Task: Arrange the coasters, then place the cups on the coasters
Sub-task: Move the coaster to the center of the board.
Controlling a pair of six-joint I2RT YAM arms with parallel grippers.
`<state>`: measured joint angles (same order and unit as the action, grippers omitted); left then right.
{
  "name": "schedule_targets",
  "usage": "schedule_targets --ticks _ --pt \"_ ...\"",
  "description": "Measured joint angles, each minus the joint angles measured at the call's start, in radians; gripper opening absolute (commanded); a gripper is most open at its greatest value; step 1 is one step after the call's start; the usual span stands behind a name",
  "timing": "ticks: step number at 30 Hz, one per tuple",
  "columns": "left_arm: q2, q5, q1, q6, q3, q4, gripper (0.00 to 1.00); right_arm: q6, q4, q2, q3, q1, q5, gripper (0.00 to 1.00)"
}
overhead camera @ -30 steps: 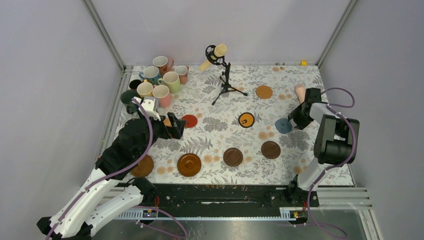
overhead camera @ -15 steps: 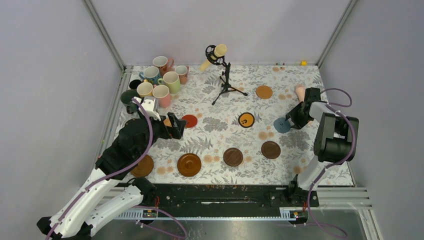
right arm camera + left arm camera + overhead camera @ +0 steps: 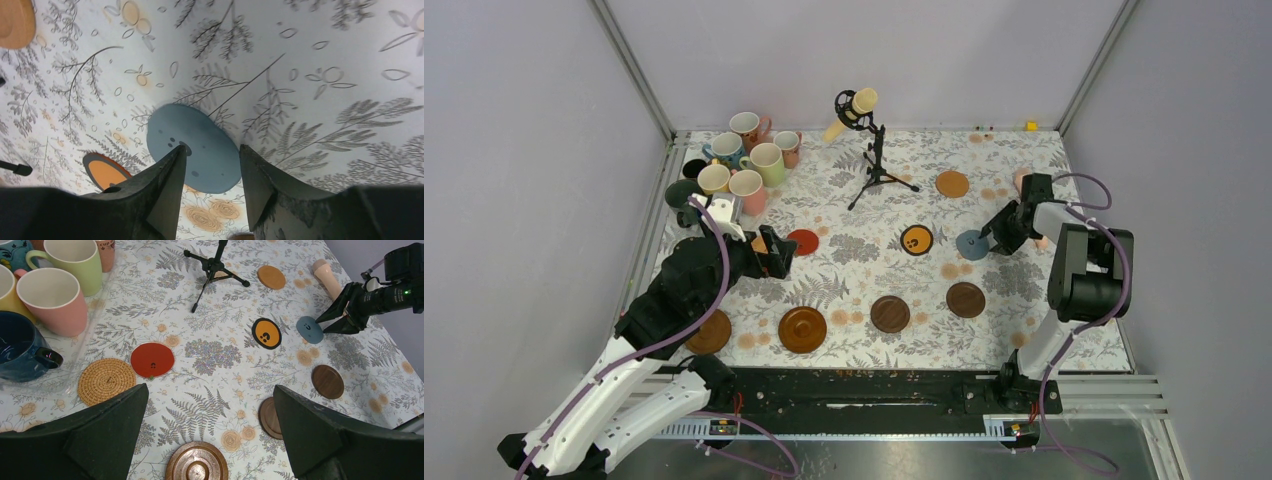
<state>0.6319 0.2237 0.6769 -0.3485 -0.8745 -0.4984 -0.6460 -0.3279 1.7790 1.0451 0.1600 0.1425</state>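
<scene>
Several coasters lie spread over the floral cloth. The grey-blue coaster (image 3: 971, 244) (image 3: 192, 145) lies flat right of centre, and my right gripper (image 3: 992, 238) (image 3: 213, 148) stands low over its near edge with its jaws apart, one fingertip (image 3: 180, 150) resting on the disc. Left of it is the black-rimmed orange coaster (image 3: 916, 239) (image 3: 266, 333). My left gripper (image 3: 779, 252) (image 3: 210, 389) hangs wide open and holds nothing, near the red coaster (image 3: 152, 359) and the cork coaster (image 3: 106, 381). The cups (image 3: 767, 160) stand clustered at the back left.
A cream microphone on a black tripod (image 3: 876, 170) stands at the back middle. A pink cylinder (image 3: 1024, 180) lies by the right arm. A tan coaster (image 3: 952, 184) is at the back right, and brown wooden discs (image 3: 890, 313) (image 3: 965, 299) (image 3: 802, 329) lie along the front.
My right gripper has moved left and slid the grey-blue coaster left with it, closer to the orange one. The left arm has not moved.
</scene>
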Motion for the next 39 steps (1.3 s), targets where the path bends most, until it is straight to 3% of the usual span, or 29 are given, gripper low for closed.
schedule_targets --ticks 20,26,33,39 --pt "-0.002 0.0 0.0 0.0 0.0 0.0 0.99 -0.006 -0.095 0.042 0.071 -0.141 0.017 0.5" --pt "-0.002 0.0 0.0 0.0 0.0 0.0 0.99 -0.019 -0.105 0.034 0.072 -0.143 0.029 0.54" --pt "-0.002 0.0 0.0 0.0 0.0 0.0 0.99 -0.062 -0.016 -0.016 0.084 -0.145 0.035 0.54" --pt "-0.002 0.0 0.0 0.0 0.0 0.0 0.99 -0.113 0.061 0.037 0.159 -0.146 0.037 0.52"
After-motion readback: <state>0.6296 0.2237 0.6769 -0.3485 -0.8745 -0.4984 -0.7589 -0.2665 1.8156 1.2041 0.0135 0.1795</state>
